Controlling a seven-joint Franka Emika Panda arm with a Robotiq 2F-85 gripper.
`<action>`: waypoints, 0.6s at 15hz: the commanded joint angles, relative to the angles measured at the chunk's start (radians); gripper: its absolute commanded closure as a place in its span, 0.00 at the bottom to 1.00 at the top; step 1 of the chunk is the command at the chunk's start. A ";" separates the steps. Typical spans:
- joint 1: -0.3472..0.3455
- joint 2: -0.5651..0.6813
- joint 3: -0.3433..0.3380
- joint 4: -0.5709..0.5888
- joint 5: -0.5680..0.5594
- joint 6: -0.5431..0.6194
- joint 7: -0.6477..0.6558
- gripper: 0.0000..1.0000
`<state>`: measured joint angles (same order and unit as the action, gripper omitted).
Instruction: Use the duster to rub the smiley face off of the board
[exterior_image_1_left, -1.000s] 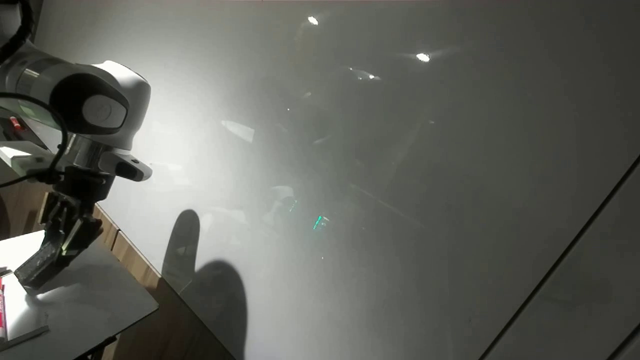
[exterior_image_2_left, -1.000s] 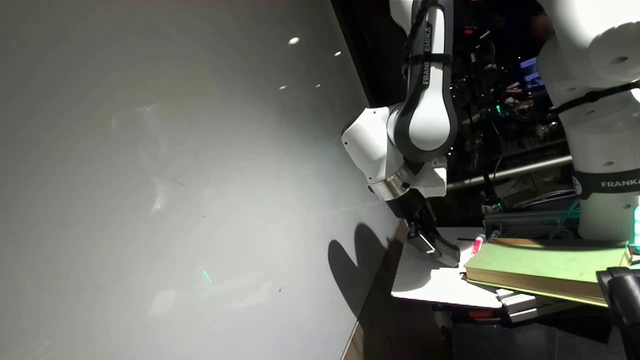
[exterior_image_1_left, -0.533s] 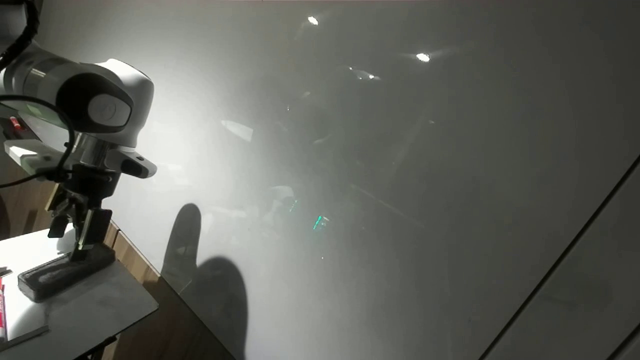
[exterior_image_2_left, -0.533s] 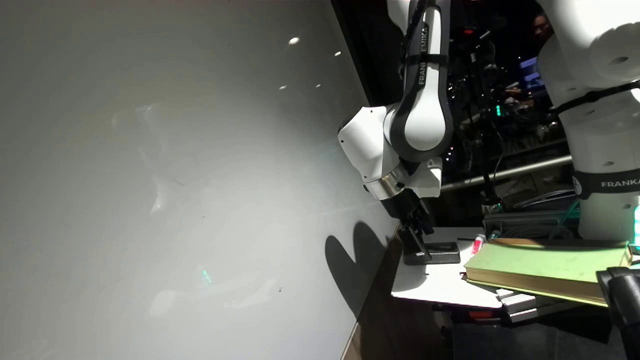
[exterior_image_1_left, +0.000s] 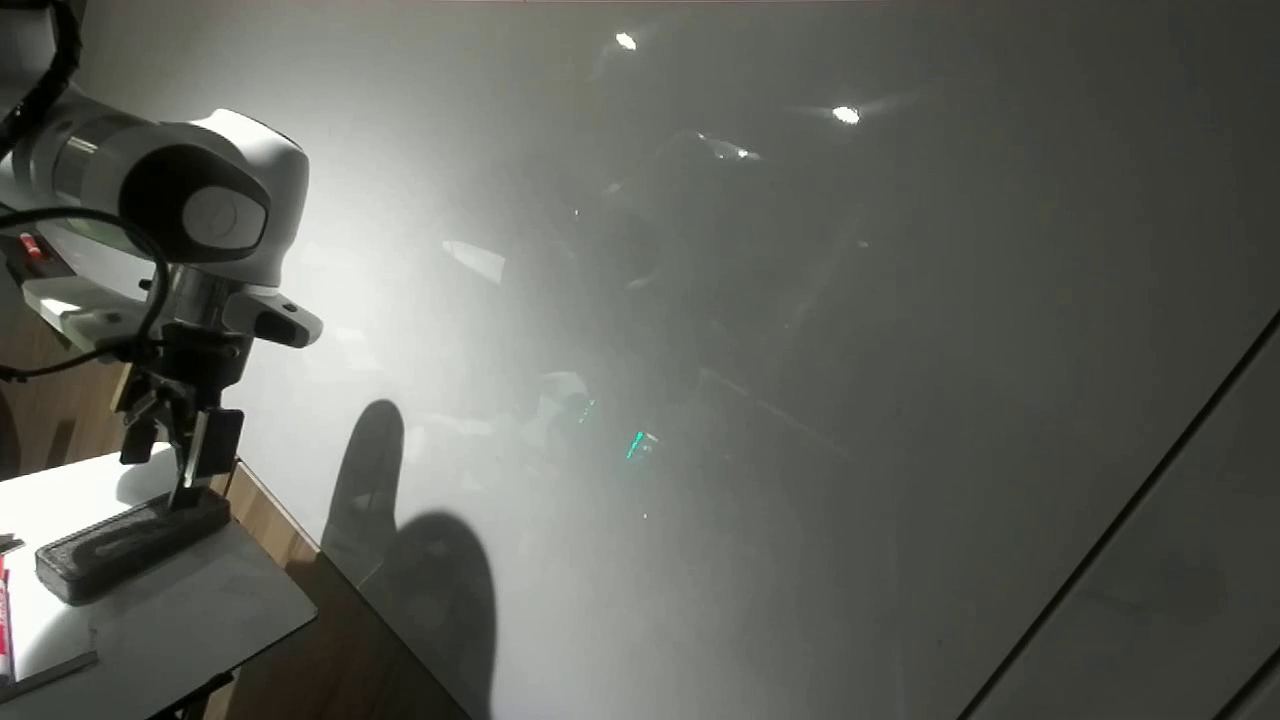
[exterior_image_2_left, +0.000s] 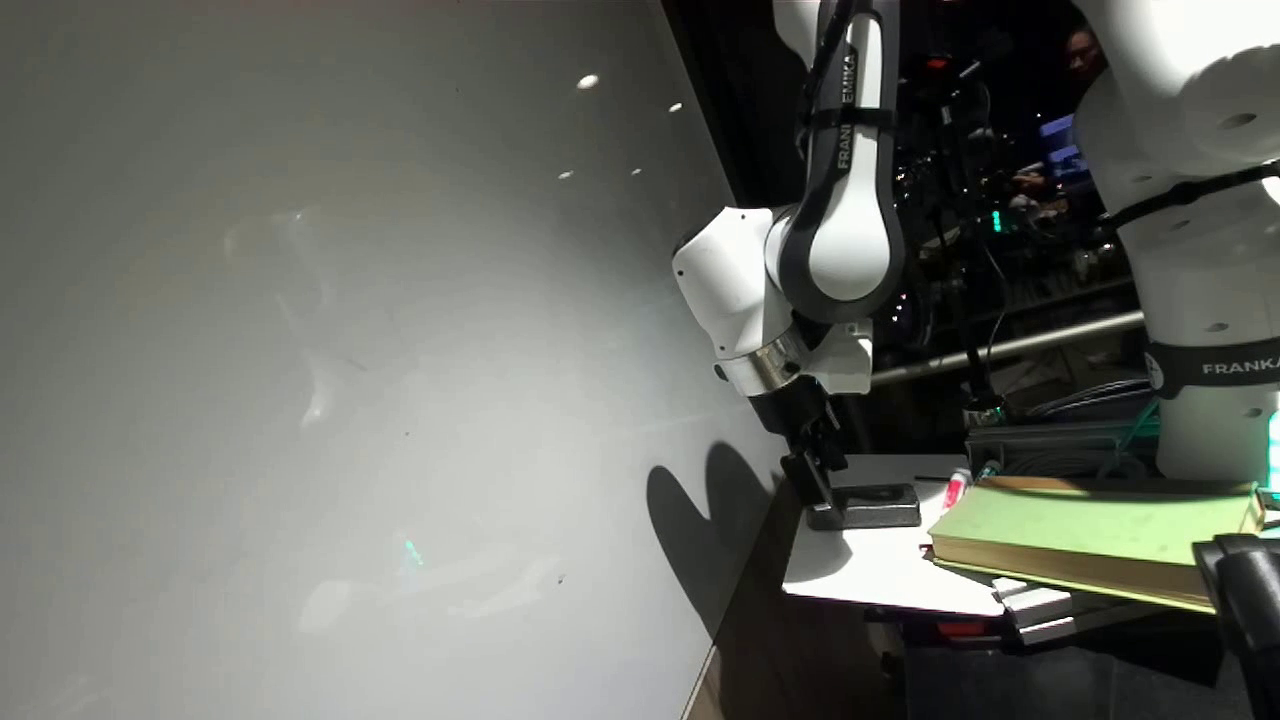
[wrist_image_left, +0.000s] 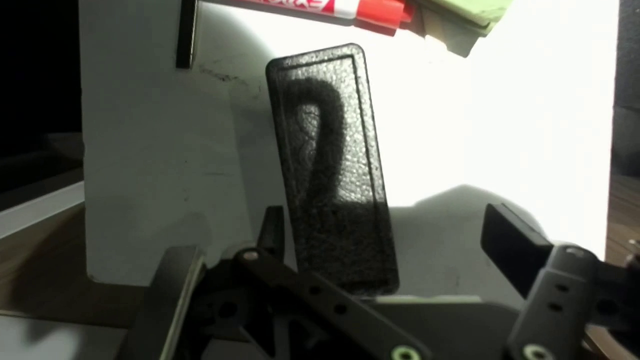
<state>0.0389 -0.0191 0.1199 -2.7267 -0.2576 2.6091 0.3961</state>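
Your pincer (wrist_image_left: 385, 225) is hanging spread over one end of the duster (wrist_image_left: 332, 165), which is lying flat on the tabletop (wrist_image_left: 160, 160); whether the two are touching is not showing. You are likely finding the duster light, stiff on top, perhaps softer beneath, so you are wanting a level squeeze low across its narrow width, nearer the middle, to prevent twisting.

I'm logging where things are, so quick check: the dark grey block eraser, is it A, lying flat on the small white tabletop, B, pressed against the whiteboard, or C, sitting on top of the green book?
A: the wrist view shows the dark grey block eraser lying flat on the small white tabletop, apart from the green book.
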 joint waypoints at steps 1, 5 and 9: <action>-0.006 -0.012 -0.031 -0.020 -0.071 0.075 -0.032 0.00; -0.023 -0.003 -0.061 -0.025 -0.141 0.097 -0.031 0.00; -0.022 0.014 -0.074 -0.018 -0.126 0.092 -0.048 0.00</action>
<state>0.0230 -0.0181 0.0578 -2.7456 -0.3814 2.6727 0.3745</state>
